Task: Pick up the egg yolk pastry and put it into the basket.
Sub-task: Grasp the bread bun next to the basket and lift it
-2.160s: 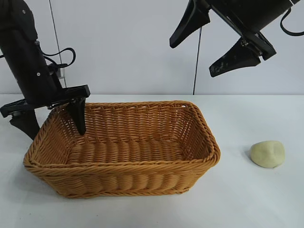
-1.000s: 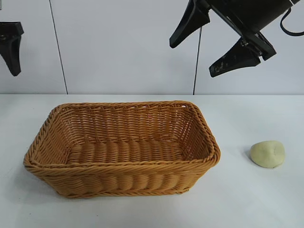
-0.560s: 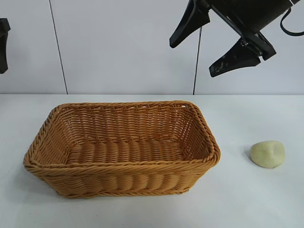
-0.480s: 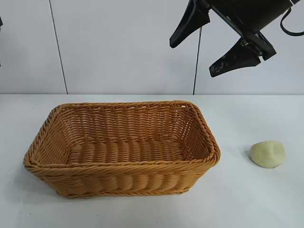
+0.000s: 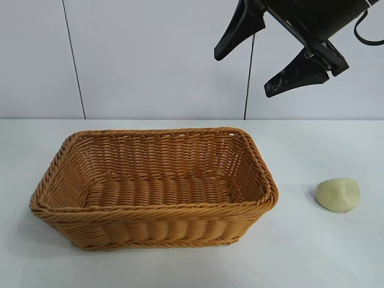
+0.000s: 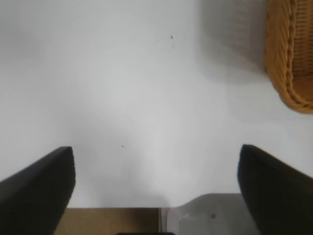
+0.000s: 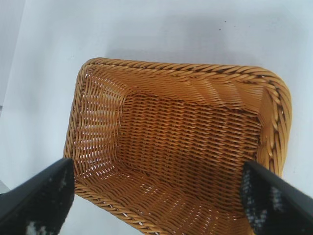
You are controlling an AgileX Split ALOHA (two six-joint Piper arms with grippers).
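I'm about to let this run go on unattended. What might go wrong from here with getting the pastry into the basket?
1. The egg yolk pastry looks soft and rounded, so a hard squeeze may dent it or let it slip.
2. The right hand hangs open high above the basket, not over the pastry, so it has a long reach down.
3. The pastry sits outside the basket's raised rim; a low carry might clip it.

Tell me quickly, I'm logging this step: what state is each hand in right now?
Left hand: open, empty, over bare white table.
Right hand: open, empty, high above the orange-tan woven wicker basket.
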